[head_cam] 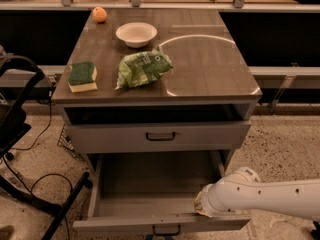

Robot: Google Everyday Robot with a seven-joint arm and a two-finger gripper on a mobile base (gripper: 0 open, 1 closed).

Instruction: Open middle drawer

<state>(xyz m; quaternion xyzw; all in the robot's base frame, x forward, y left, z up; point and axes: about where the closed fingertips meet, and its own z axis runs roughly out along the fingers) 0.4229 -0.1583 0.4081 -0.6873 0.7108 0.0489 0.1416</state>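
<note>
Middle drawer (145,184): out — wide shallow grey box
Axis: left-right, front toward camera
End effector (200,207): front-right rim — grip state unclear

middle drawer (116,224) open from above | gripper (199,207) blocks front-right corner | left free

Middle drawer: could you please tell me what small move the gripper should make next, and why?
Probably push the middle drawer's front further out toward the camera. The drawer stands pulled well out, its shallow box exposed and its front far ahead of the upper drawer, but opening is still going on. The gripper sits low at the right end of the drawer's front.
</note>
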